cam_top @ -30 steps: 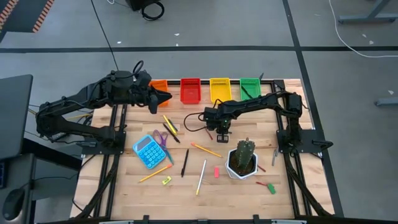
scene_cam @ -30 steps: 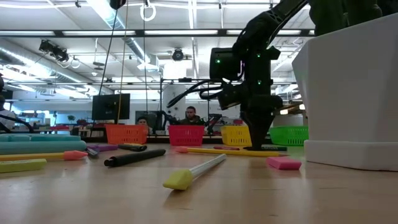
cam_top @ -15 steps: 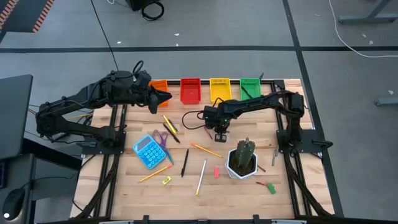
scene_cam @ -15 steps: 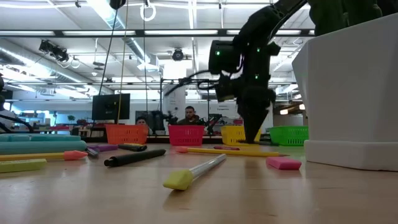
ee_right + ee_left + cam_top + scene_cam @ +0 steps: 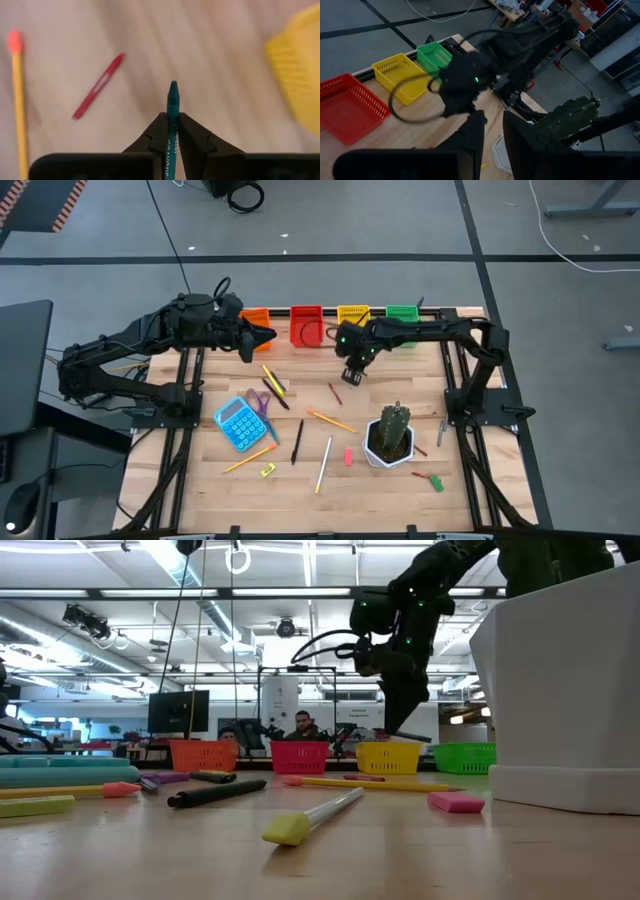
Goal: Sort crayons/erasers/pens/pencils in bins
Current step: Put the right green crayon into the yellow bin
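Note:
My right gripper (image 5: 350, 373) hangs above the table just near of the yellow bin (image 5: 352, 315), shut on a teal crayon (image 5: 172, 100). A red crayon (image 5: 335, 393) lies flat on the wood on its near side. The orange bin (image 5: 256, 315), the red bin (image 5: 306, 323) and the green bin (image 5: 402, 313) stand with the yellow one in a row along the far edge. My left gripper (image 5: 268, 333) waits raised beside the orange bin; there is a narrow gap between its fingers (image 5: 475, 135) and nothing in it. My right gripper pinches the teal crayon's shaft (image 5: 172, 120) between its two fingers. The crayon lies along the fingers, and its pointed end (image 5: 173, 87) sticks out past the fingertips. The fingers come from above, pointing steeply down. The crayon is lifted clear of the table.
A white cactus pot (image 5: 390, 438) stands at the near right, and a blue calculator (image 5: 237, 423) and purple scissors (image 5: 258, 402) at the left. Pencils (image 5: 331, 420), a black pen (image 5: 297, 442) and a pink eraser (image 5: 348, 456) lie scattered over the middle and near parts of the table.
My right gripper has risen from the table and gone toward the far edge, nearing the yellow bin and rolling somewhat on the way. The teal crayon has come up with it and now hangs clear of the wood.

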You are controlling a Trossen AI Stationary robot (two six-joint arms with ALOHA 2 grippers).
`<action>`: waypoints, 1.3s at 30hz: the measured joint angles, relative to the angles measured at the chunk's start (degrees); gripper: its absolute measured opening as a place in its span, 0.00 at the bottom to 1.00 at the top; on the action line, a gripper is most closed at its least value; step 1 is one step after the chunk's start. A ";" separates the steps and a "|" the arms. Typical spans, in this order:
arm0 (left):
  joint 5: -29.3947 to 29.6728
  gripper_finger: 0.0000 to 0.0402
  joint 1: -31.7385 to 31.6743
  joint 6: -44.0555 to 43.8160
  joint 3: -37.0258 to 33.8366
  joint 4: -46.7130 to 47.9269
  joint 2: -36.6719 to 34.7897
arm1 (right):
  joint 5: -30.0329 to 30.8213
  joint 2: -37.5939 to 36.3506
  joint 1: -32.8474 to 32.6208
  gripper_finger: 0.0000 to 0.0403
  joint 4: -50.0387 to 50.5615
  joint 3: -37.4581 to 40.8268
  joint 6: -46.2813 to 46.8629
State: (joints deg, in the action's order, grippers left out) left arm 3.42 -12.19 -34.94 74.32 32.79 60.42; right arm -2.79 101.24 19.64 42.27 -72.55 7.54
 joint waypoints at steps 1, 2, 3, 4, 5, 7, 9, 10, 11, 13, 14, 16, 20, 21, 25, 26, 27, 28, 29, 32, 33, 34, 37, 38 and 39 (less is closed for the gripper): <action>0.00 0.20 0.00 -0.02 0.00 -0.02 0.00 | 0.04 -0.16 0.91 0.10 -0.32 0.00 0.01; 0.02 0.20 -0.02 -0.11 0.00 0.00 0.00 | 0.17 -0.24 1.72 0.10 -0.68 -0.15 0.03; 0.00 0.20 0.00 -0.24 0.00 -0.02 0.00 | 0.20 -0.25 2.52 0.10 -0.72 -0.69 0.16; 0.00 0.20 -0.02 -0.40 0.00 0.00 0.00 | 0.20 -0.25 3.36 0.10 -0.88 -1.37 0.23; 0.00 0.20 -0.01 -0.42 0.00 0.00 0.00 | 0.20 -0.27 4.01 0.10 -1.58 -2.02 0.23; 0.00 0.20 -0.02 -0.42 0.00 -0.02 0.00 | 0.30 -0.27 5.13 0.10 -3.22 -3.40 0.48; 0.00 0.19 0.00 -0.42 0.00 0.00 0.00 | 0.67 -0.27 6.22 0.10 -3.76 -5.50 1.18; 0.00 0.20 0.00 -0.42 0.00 -0.04 0.00 | 0.86 -0.28 6.72 0.10 -4.64 -6.51 1.25; 0.00 0.20 0.00 -0.44 0.00 -0.02 0.00 | 1.15 -0.32 7.17 0.10 -5.85 -7.26 1.27; 0.00 0.20 -0.02 -0.44 0.02 -0.02 0.00 | 1.75 -0.34 8.36 0.10 -7.39 -8.22 1.30; 0.00 0.20 -0.01 -0.44 0.00 -0.02 0.00 | 2.03 -0.34 8.99 0.10 -7.93 -8.52 1.28; 0.00 0.20 -0.02 -0.44 0.02 -0.02 0.00 | 2.67 -0.34 10.48 0.10 -9.07 -8.71 1.29; 0.00 0.18 -0.01 -0.97 0.01 -0.29 0.00 | 2.84 0.05 13.92 0.10 -9.17 -8.72 1.28; -0.02 0.18 0.00 -1.44 0.00 -0.84 0.02 | 2.83 0.14 14.86 0.10 -9.15 -8.72 1.28; 0.01 0.19 0.00 -1.98 0.02 -4.86 0.02 | 2.56 1.30 18.05 0.10 -10.64 -8.72 1.54; 0.03 0.19 -0.02 -1.99 0.02 -5.87 0.02 | 2.43 1.77 18.61 0.10 -11.17 -8.72 1.56; 0.28 0.19 -0.01 -1.98 0.02 -6.95 0.02 | 1.95 2.16 19.03 0.10 -11.49 -8.72 1.81; 0.79 0.19 0.00 -1.94 0.02 -7.56 0.02 | 1.60 2.77 19.42 0.10 -11.07 -8.72 1.99; 1.28 0.18 -0.02 -1.92 0.02 -8.10 0.02 | 1.30 3.37 19.58 0.10 -11.06 -8.72 2.02; 2.05 0.18 -0.02 -1.94 0.04 -9.19 0.36 | 0.42 5.02 19.48 0.10 -10.79 -8.68 2.35; 2.11 0.19 -0.02 -1.95 0.04 -9.09 0.37 | 0.39 5.39 19.44 0.10 -10.85 -8.68 2.44; 2.12 0.19 -0.02 -1.93 0.04 -9.10 0.37 | 0.60 5.85 19.21 0.10 -11.00 -8.68 2.45; 2.03 0.19 0.00 -1.97 0.04 -9.03 0.35 | 1.35 7.36 18.95 0.10 -11.04 -8.68 3.04; 2.10 0.20 0.00 -1.97 0.04 -8.93 0.35 | 1.51 7.84 18.95 0.10 -10.84 -8.68 3.63; 2.05 0.20 0.00 -2.01 0.04 -8.91 0.35 | 1.53 8.31 18.95 0.10 -10.33 -8.68 4.39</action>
State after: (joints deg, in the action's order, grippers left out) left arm 5.48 -12.19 -36.95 74.37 23.88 60.77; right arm -1.26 109.55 38.59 31.95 -81.23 11.93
